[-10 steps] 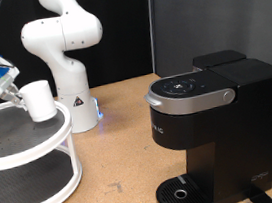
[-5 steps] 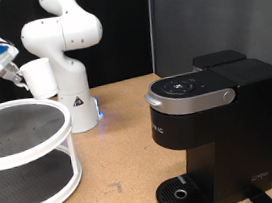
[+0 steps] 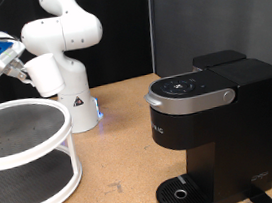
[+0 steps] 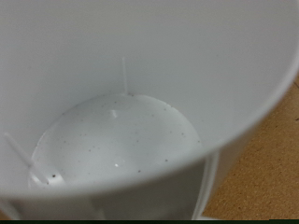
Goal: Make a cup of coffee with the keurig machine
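Note:
The cup [image 3: 46, 75], a plain white mug, hangs tilted in the air at the exterior view's upper left, above the round rack. My gripper [image 3: 25, 68] is shut on its handle, with blue parts of the hand showing behind it. In the wrist view the cup's empty white inside [image 4: 121, 140] fills nearly the whole picture, and my fingers do not show there. The keurig machine [image 3: 214, 121] stands at the exterior view's right, black, lid closed, with its silver handle [image 3: 188, 101] down and its round drip tray [image 3: 178, 192] bare.
A white two-tier round rack [image 3: 21, 147] stands below the cup at the exterior view's left. Behind it is a white robot base [image 3: 66, 50] with a blue light. The brown tabletop [image 3: 123, 154] lies between rack and machine.
The cup has left the rack's top tier. It rose with my gripper and moved slightly towards the exterior view's right, tilting more.

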You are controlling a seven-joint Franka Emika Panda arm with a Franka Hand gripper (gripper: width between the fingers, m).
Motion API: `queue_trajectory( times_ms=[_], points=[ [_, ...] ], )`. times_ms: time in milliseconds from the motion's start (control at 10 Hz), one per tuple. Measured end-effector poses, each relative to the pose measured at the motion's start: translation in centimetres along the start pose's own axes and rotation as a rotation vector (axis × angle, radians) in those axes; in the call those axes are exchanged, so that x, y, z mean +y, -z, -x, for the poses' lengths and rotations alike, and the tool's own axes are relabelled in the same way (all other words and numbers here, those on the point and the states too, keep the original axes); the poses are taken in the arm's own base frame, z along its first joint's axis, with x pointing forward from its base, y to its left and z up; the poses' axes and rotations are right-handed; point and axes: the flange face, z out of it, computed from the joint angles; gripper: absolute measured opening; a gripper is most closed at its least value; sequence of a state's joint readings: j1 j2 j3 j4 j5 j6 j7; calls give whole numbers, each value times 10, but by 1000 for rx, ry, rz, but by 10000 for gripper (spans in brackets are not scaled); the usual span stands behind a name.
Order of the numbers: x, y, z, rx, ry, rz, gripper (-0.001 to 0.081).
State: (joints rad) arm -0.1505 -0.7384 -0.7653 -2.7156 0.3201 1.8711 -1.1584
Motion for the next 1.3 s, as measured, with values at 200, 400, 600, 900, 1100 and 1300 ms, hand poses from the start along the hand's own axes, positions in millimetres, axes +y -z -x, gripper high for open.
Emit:
queue_trajectory(
  times_ms=[200,400,600,900,1100,1300],
  points=[
    [-8,-17,-24,17,-17,22,69],
    [-17,-37,-46,6,-36,73,69],
    [-25,-59,-66,23,-52,116,69],
    [-36,-88,-93,37,-40,132,69],
    [-43,-109,-107,25,-43,156,69],
    [-42,-119,-111,16,-48,173,69]
  ],
)
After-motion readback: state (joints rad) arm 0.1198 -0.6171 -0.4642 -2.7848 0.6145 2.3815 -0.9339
